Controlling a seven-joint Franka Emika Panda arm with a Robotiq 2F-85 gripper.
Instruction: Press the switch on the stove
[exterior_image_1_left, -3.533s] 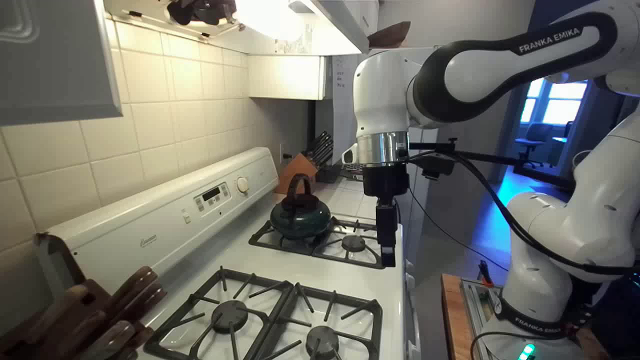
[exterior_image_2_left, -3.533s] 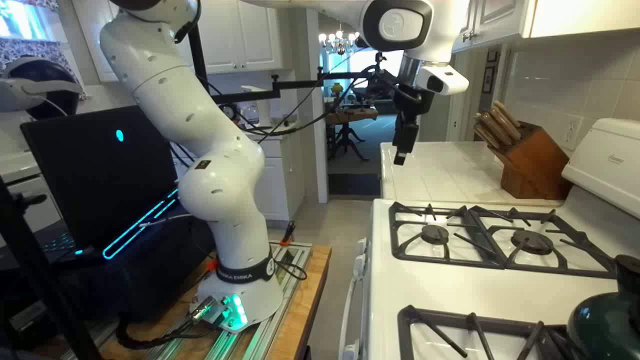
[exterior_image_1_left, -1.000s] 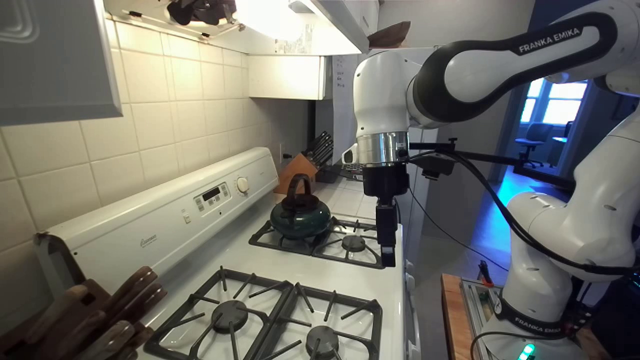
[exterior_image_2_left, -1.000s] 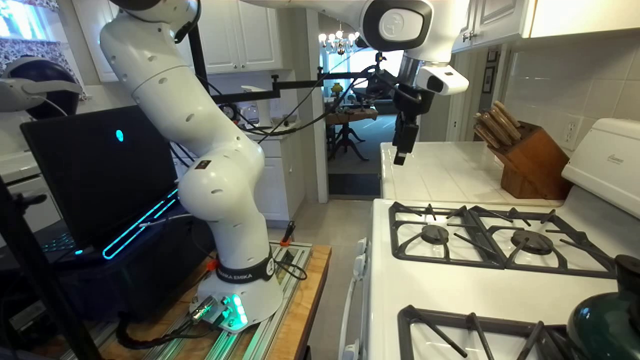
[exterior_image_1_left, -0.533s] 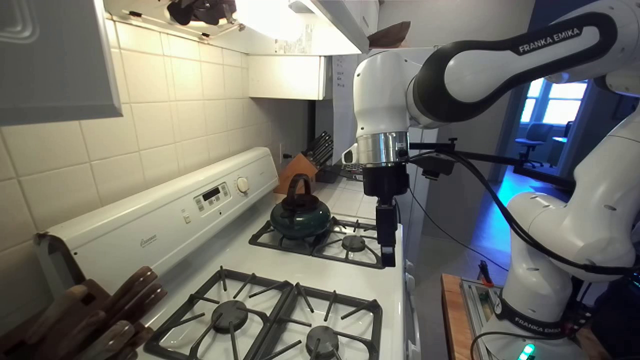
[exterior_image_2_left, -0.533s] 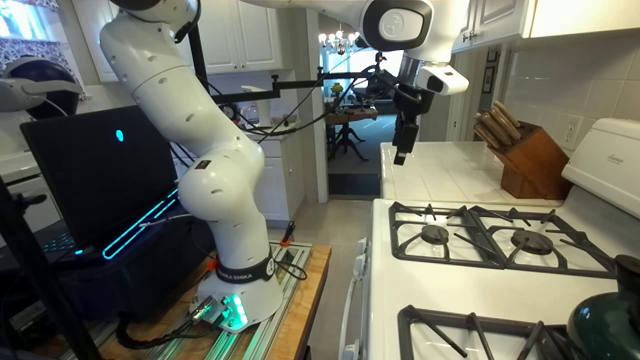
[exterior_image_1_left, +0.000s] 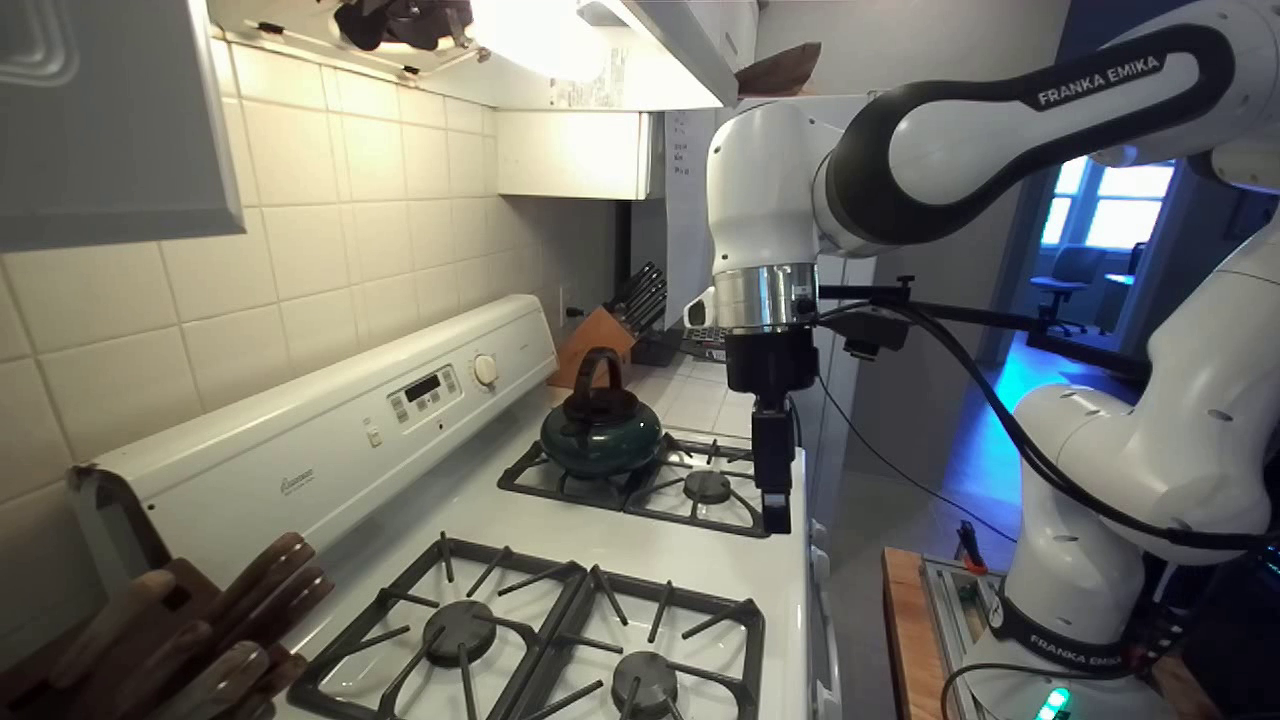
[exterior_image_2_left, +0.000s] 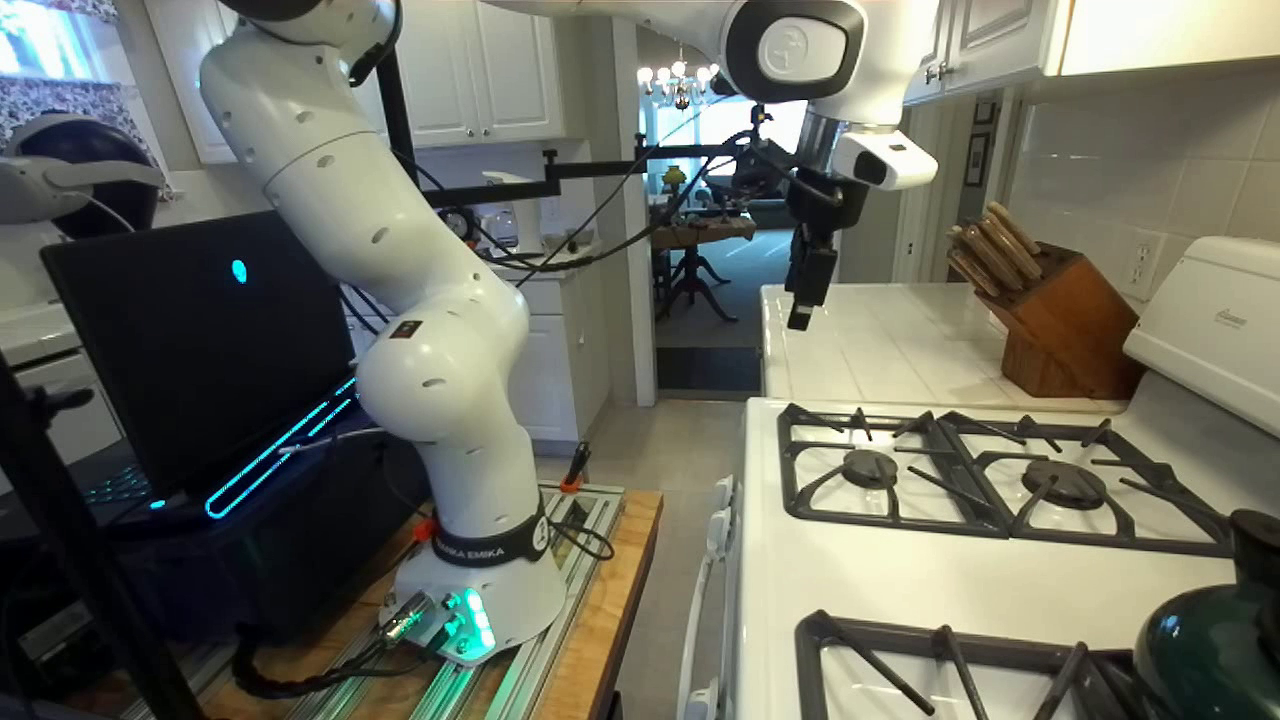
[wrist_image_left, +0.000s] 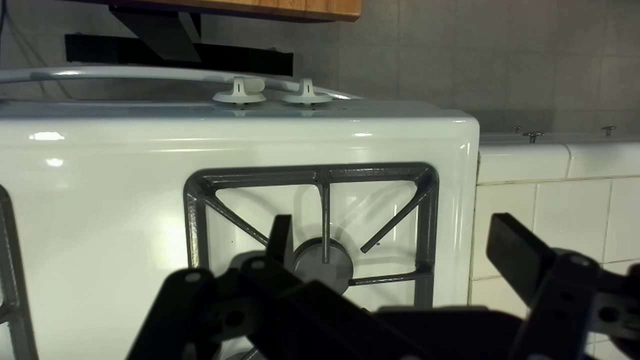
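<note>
The white stove (exterior_image_1_left: 560, 530) has a slanted back panel (exterior_image_1_left: 250, 455) in an exterior view. A small pale rocker switch (exterior_image_1_left: 374, 434) sits on that panel, left of the keypad and display (exterior_image_1_left: 422, 388). The switch does not show in the wrist view. My gripper (exterior_image_1_left: 777, 515) points down above the stove's front edge, well apart from the panel. It also shows in an exterior view (exterior_image_2_left: 800, 312). In the wrist view my gripper (wrist_image_left: 392, 222) has its two black fingers wide apart with nothing between them. A burner grate (wrist_image_left: 310, 175) lies below.
A dark green kettle (exterior_image_1_left: 600, 440) stands on a back burner between gripper and panel. A knife block (exterior_image_1_left: 595, 345) stands on the counter beyond. Wooden knife handles (exterior_image_1_left: 220, 640) are at the near left. The range hood (exterior_image_1_left: 680, 50) and cabinets hang above.
</note>
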